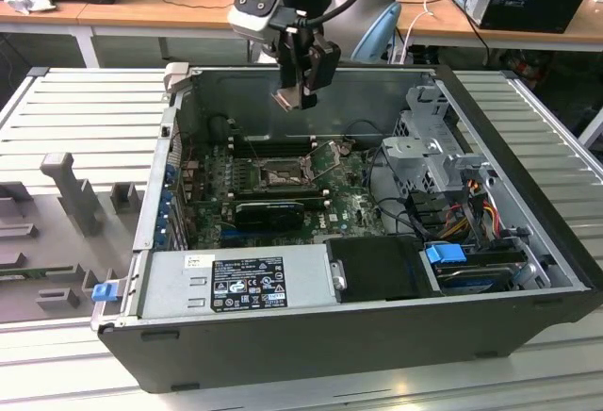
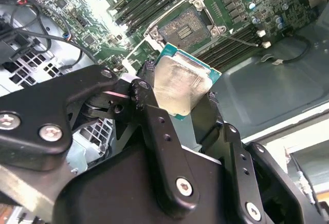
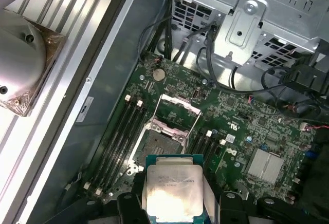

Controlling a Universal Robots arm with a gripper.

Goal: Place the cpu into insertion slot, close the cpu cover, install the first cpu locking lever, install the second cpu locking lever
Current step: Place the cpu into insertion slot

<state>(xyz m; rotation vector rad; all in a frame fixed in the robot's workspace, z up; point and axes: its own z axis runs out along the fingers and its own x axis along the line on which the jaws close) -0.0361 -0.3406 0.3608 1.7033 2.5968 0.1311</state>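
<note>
Above the open computer case (image 1: 377, 336), which is sitting mid-worktop (image 1: 85, 109), the gripper (image 1: 300, 89) is hanging clamped on the cpu (image 2: 180, 82). Its fingers (image 2: 154, 116) are pressing the chip's opposite edges. The cpu is hanging in the air, well apart from the insertion slot (image 3: 158, 143), which is lying bare on the green motherboard (image 3: 247, 126). The cpu cover (image 3: 177, 106) is standing raised on its hinge, just beside the slot. By my reading the work is sitting in its first step. The chip is not yet seated, the cover is not yet closed, and both lever steps are waiting undone.
</note>
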